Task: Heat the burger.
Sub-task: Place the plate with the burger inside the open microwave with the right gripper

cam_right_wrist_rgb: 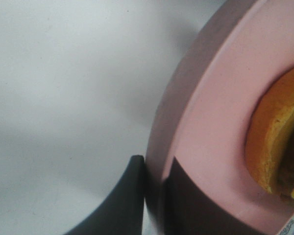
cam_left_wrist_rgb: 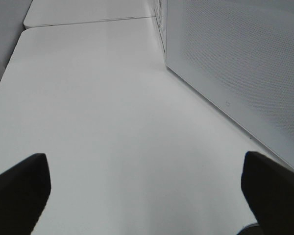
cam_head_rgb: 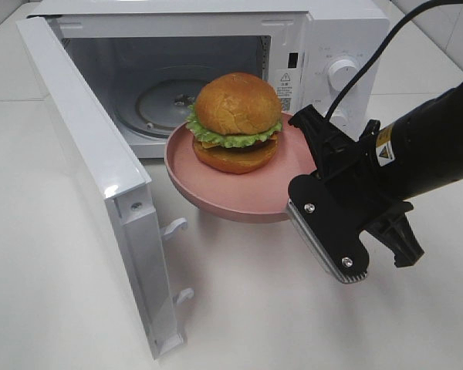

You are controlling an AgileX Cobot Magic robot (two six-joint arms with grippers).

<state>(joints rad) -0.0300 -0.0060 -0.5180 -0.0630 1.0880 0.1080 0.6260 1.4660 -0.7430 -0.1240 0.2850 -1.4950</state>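
The burger (cam_head_rgb: 238, 116), with its golden bun, green lettuce and dark patty, sits on a round pink plate (cam_head_rgb: 216, 193). The plate hangs above the table, just in front of the microwave's open cavity (cam_head_rgb: 166, 92). My right gripper (cam_head_rgb: 301, 166) is shut on the plate's right rim. In the right wrist view its dark fingers (cam_right_wrist_rgb: 122, 200) pinch the pink rim (cam_right_wrist_rgb: 186, 122), and the burger's edge (cam_right_wrist_rgb: 274, 147) shows beside them. My left gripper (cam_left_wrist_rgb: 147, 191) is open over bare table with nothing between its fingertips (cam_left_wrist_rgb: 19, 188). It is out of the exterior view.
The white microwave (cam_head_rgb: 332, 38) stands at the back, its door (cam_head_rgb: 92, 154) swung wide open to the left and its glass turntable (cam_head_rgb: 166, 100) bare. A white dotted panel (cam_left_wrist_rgb: 235, 73) rises beside my left gripper. White tabletop (cam_head_rgb: 278, 316) spreads out in front.
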